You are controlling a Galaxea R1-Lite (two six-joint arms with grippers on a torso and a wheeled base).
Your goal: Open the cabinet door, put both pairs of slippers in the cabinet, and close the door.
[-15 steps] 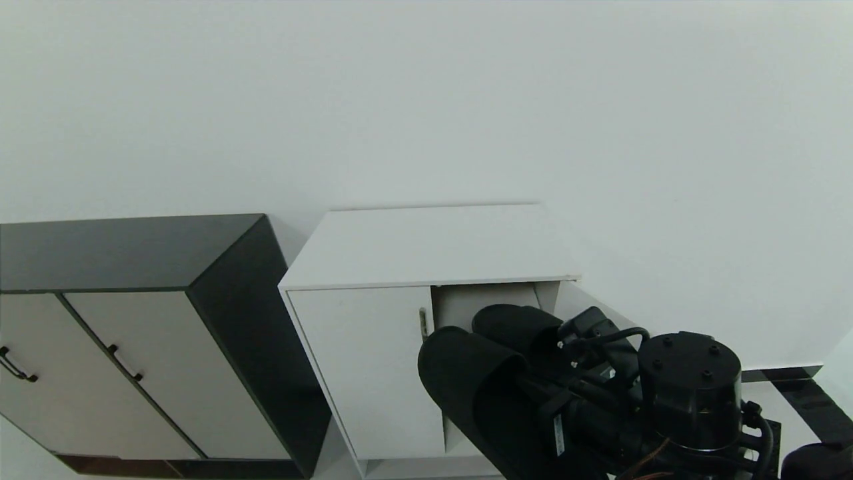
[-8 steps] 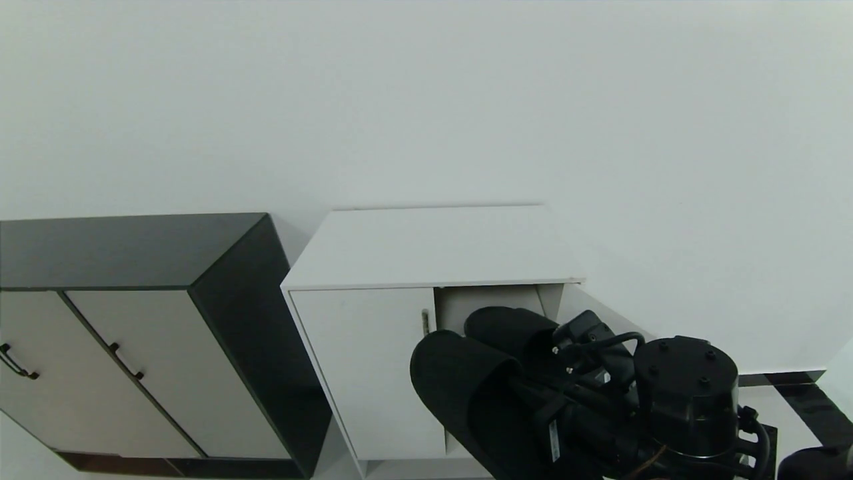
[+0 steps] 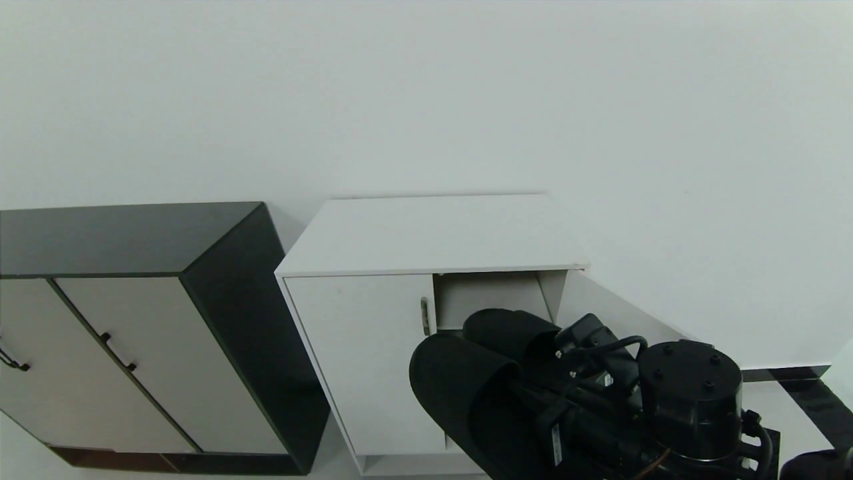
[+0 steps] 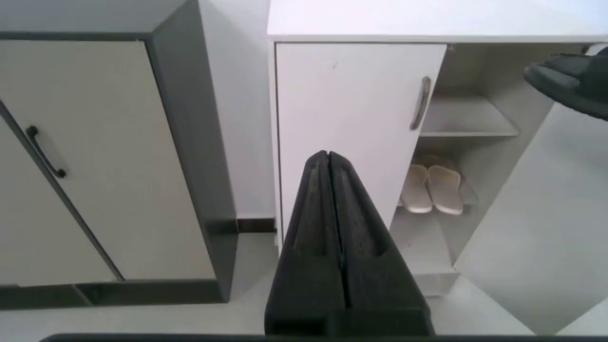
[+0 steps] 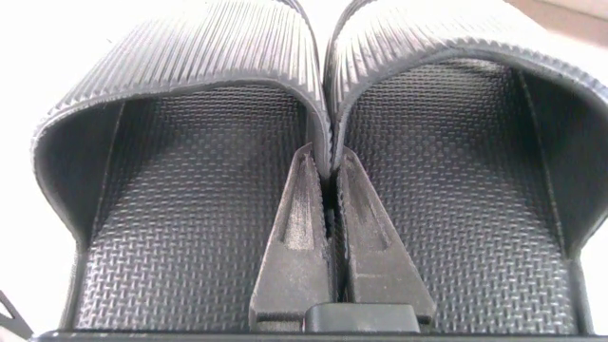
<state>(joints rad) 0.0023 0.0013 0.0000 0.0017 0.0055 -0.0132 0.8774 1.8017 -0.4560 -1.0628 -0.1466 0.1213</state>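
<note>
The white cabinet (image 3: 433, 233) stands against the wall with its right door swung open and its left door (image 3: 363, 360) closed. My right gripper (image 5: 331, 204) is shut on the pair of black slippers (image 3: 466, 373), pinching their two inner walls together; the pair hangs in front of the open compartment (image 3: 490, 297). In the left wrist view a pair of white slippers (image 4: 435, 186) lies on the lower shelf inside the cabinet (image 4: 361, 123), under an upper shelf (image 4: 465, 116). My left gripper (image 4: 329, 166) is shut on nothing, facing the closed left door.
A black cabinet (image 3: 133, 240) with two pale doors and dark handles (image 3: 116, 352) stands close to the left of the white one. A plain white wall (image 3: 426, 100) rises behind. A dark floor strip (image 3: 796, 377) runs at the right.
The black slippers in my right gripper shifted slightly left toward the open compartment. The head view came a little lower and nearer to the cabinet, so more of the compartment's inside shows.
</note>
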